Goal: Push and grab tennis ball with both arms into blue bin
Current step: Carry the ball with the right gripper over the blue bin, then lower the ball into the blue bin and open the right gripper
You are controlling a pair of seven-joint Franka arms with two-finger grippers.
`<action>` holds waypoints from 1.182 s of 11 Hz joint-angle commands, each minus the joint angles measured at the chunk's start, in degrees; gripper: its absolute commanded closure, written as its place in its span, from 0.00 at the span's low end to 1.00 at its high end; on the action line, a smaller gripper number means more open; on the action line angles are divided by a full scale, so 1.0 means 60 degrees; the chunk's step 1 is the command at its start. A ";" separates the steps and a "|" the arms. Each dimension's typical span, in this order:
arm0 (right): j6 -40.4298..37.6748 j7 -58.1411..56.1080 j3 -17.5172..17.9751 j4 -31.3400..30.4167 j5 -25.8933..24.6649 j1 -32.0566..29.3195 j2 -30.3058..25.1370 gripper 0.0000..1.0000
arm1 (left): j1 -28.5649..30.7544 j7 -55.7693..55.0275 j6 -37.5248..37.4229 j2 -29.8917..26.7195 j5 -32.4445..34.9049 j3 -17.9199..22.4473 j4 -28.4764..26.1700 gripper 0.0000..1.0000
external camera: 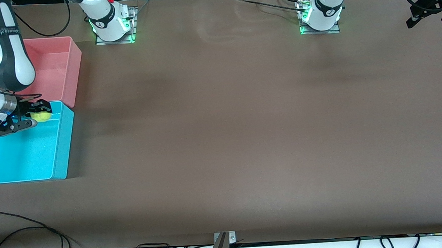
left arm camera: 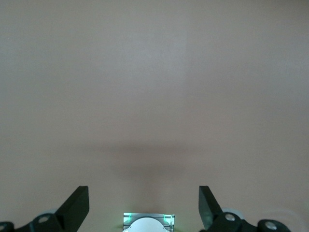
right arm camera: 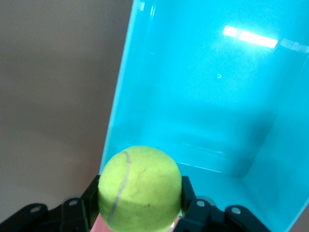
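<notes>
We see one tennis ball (external camera: pixel 42 116) clamped in the right end effector (external camera: pixel 37 117) over one blue bin (external camera: pixel 62 150) beside one pink bin (external camera: pixel 76 68), while the left end effector (left arm camera: pixel 144 205) waits spread wide above the worktop (external camera: pixel 244 118).

Right gripper (external camera: pixel 35 116) up over the blue bin (external camera: pixel 61 150), at the bin's end that sits next to the pink bin (external camera: pixel 74 68). Tennis ball (external camera: pixel 41 116) clamped between its fingers (external camera: pixel 42 106), one finger on each side of the ball. Bin floor lies below the fingers. Left gripper (external camera: pixel 429 8) waits over the left arm's end of the brown table (external camera: pixel 245 138), fingers spread, nothing between them.
</notes>
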 commanded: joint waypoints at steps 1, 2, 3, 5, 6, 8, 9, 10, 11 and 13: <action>0.0473 -0.0941 -0.0012 -0.0012 0.0251 -0.0469 0.0587 0.71 | 0.0004 -0.0119 -0.0222 0.0136 -0.0160 0.0010 0.0316 0.00; 0.0664 -0.1409 -0.0012 0.0002 0.0557 -0.0645 0.0836 0.71 | 0.0004 -0.0119 -0.0222 0.0136 -0.0160 0.0010 0.0316 0.00; 0.0782 -0.1761 -0.0012 -0.0012 0.0835 -0.0734 0.0998 0.71 | 0.0004 -0.0119 -0.0222 0.0136 -0.0160 0.0010 0.0316 0.00; 0.0885 -0.1809 0.0003 0.0061 0.0882 -0.0837 0.1247 0.71 | 0.0004 -0.0119 -0.0222 0.0136 -0.0160 0.0010 0.0316 0.00; 0.0972 -0.1809 0.0003 0.0061 0.0896 -0.0837 0.1292 0.71 | 0.0004 -0.0133 -0.0222 0.0136 -0.0160 0.0010 0.0316 0.00; 0.1192 -0.1809 0.0003 0.0076 0.0955 -0.0823 0.1598 0.71 | 0.0004 -0.0119 -0.0222 0.0136 -0.0160 0.0010 0.0316 0.00; 0.1207 -0.1809 0.0003 0.0061 0.1028 -0.0837 0.1658 0.71 | 0.0004 -0.0119 -0.0222 0.0136 -0.0160 0.0010 0.0316 0.00; 0.1353 -0.1809 0.0017 0.0076 0.1057 -0.0823 0.1832 0.71 | 0.0004 -0.0133 -0.0222 0.0136 -0.0160 0.0010 0.0316 0.00; 0.1601 -0.1809 0.0032 0.0047 0.1130 -0.0808 0.1892 0.71 | 0.0004 -0.0133 -0.0222 0.0136 -0.0160 0.0010 0.0316 0.00; 0.1661 -0.1809 0.0032 0.0061 0.1131 -0.0823 0.2097 0.71 | 0.0004 -0.0119 -0.0222 0.0136 -0.0146 -0.0005 0.0316 0.00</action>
